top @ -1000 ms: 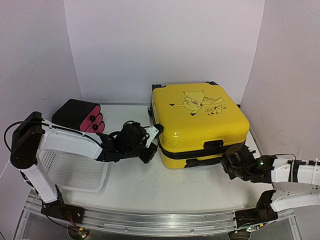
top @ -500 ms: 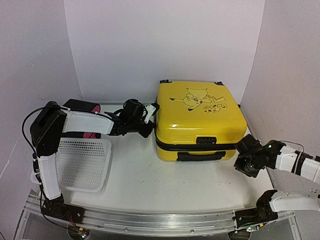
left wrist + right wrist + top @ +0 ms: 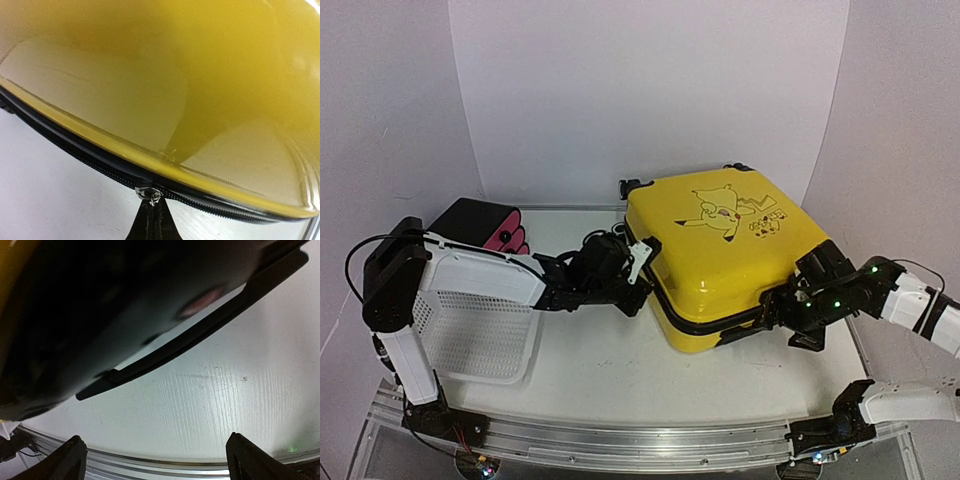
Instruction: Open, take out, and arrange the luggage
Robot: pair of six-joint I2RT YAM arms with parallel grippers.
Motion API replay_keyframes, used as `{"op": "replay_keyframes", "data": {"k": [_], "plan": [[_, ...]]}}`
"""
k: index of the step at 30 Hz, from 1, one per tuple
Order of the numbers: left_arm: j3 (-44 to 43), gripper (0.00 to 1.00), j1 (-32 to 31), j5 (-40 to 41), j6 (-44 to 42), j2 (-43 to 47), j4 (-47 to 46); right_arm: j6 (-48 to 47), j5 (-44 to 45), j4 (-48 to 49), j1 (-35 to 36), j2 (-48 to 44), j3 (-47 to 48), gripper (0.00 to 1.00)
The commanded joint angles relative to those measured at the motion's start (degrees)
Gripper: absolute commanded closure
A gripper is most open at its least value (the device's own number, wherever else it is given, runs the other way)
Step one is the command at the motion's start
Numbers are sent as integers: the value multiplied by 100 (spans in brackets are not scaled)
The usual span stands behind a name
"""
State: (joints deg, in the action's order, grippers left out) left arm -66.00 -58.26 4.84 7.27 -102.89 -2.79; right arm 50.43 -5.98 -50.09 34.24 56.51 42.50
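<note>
White worktop (image 3: 620,390) walled in white. The luggage (image 3: 720,250) lies lid up at centre-right, turned askew. The left arm reaches low across to its left side, the left gripper (image 3: 640,264) with jaws pinched on the zipper pull (image 3: 148,192). At the near right corner the right gripper (image 3: 770,312) has its jaws wide, holding nothing. Risk: unbraced, the luggage may swivel and the pull slip free.

— Can you read anything on the luggage (image 3: 720,265)?
— No word you could rely on. Just right of the black cartoon drawing (image 3: 718,207) on the lid you have small dark lettering (image 3: 767,222), perhaps a short name, too blurred to read from above.
</note>
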Motion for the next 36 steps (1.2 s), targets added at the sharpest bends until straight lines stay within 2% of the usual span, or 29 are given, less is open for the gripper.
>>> {"op": "replay_keyframes", "data": {"k": [1,6,10,14,16,18,21,24,28,32,36], "plan": [[-56,100,-603,-37,650,460,-467,-398,-160,82,-391,-35,414,2],[-397,100,-1211,202,828,185,-454,-1074,-618,-141,-1548,627,1025,2],[-868,100,-1414,248,857,-217,-434,-1909,-859,-521,-2426,1352,1860,2],[-1111,100,-1424,427,926,-426,-411,-2307,-300,-1722,-2511,1981,2639,2],[-1134,100,-1419,533,919,-420,-402,-2135,-217,-1835,-2523,1866,2469,2],[-1126,100,-1408,594,926,-397,-401,-1820,-666,-1780,-2854,1443,2032,2],[-1162,100,-1403,579,938,-392,-385,-1158,-1080,-1109,-3370,779,1119,7],[-1231,100,-1402,467,982,-452,-386,-729,-1213,-520,-3380,521,685,19],[-1242,100,-1415,428,1017,-471,-374,-132,-885,13,-3380,111,375,33],[-1214,100,-1408,437,1040,-451,-380,221,-892,528,-3380,325,141,49],[-1197,100,-1409,415,1064,-435,-377,634,-687,1376,-3380,273,-312,54]]}}
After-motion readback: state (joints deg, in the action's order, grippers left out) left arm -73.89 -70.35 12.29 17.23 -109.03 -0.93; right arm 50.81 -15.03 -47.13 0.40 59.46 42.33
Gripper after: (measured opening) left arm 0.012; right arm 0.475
